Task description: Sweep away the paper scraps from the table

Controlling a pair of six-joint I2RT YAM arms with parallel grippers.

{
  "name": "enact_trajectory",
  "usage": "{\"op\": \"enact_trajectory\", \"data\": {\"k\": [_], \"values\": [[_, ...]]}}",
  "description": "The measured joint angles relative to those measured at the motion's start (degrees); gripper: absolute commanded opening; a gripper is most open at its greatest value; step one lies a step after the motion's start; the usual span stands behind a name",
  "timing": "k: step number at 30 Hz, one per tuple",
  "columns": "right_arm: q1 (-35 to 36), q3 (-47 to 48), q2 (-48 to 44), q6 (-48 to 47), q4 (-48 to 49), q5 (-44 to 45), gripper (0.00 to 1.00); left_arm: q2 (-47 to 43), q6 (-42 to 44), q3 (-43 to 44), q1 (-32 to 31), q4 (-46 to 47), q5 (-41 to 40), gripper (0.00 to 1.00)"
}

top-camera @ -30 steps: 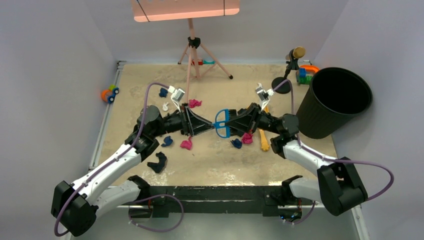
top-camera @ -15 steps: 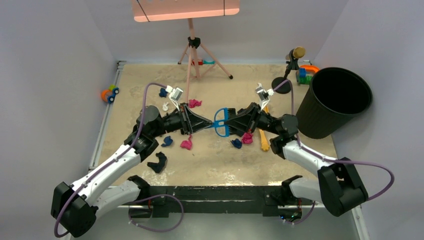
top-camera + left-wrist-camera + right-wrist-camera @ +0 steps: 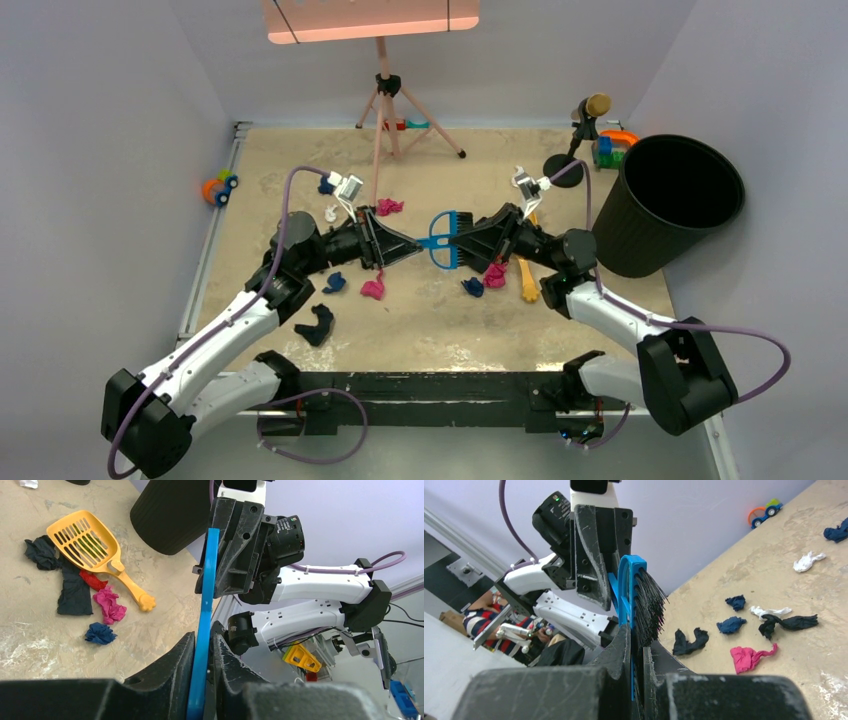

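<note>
Left claw (image 3: 413,244): up in the air over the middle of the table (image 3: 420,335), pointing right, pretty much nose to nose with the other one. The thin blue handle of the brush (image 3: 440,243) runs straight between its fingers (image 3: 175,665). Honestly can't tell from the wrist cam if they're actually squeezing it or just sitting alongside it.

Paper scraps, left claw's side (image 3: 334,283): all down on the table, none in either claw. On the far side of this claw there's a dark blue one, a white one and a pink one close to its tip. On the near side there's a blue one and a pink one (image 3: 374,288) side by side, and a bigger black scrap (image 3: 317,325) further back by its arm.

Brush: hanging level between the two claws, off the table, handle end at the left claw and bristle end at the right one.

Right claw (image 3: 462,240): pressed together on the bristle end of the brush, pinching the blue back, with the black bristles poking out past its fingers (image 3: 621,645).

Paper scraps, right claw's side: a blue one (image 3: 473,287) and a pink one (image 3: 494,274) on the table, just to the near side of this claw.

Dustpan (image 3: 82,540): yellow, lying flat on the table near the right claw, with dark scraps touching its scoop.

Bin (image 3: 680,200): black, further right, well apart from the right claw, at the table's right edge.
</note>
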Motion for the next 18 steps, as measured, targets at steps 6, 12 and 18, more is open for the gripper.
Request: {"op": "enact_trajectory", "data": {"k": [6, 12, 18], "values": [[-0.22, 0.0, 0.0, 0.02, 0.02, 1.79, 0.0, -0.11, 0.07, 0.0, 0.11, -0.42, 0.13, 0.25], [-0.2, 0.0, 0.04, 0.24, 0.04, 2.1, 0.0, -0.59, 0.09, -0.24, 0.09, -0.44, 0.15, 0.31], [0.35, 0.0, 0.2, 0.26, 0.02, 2.1, 0.0, -0.94, 0.09, -0.39, 0.11, -0.48, 0.2, 0.32]]}}
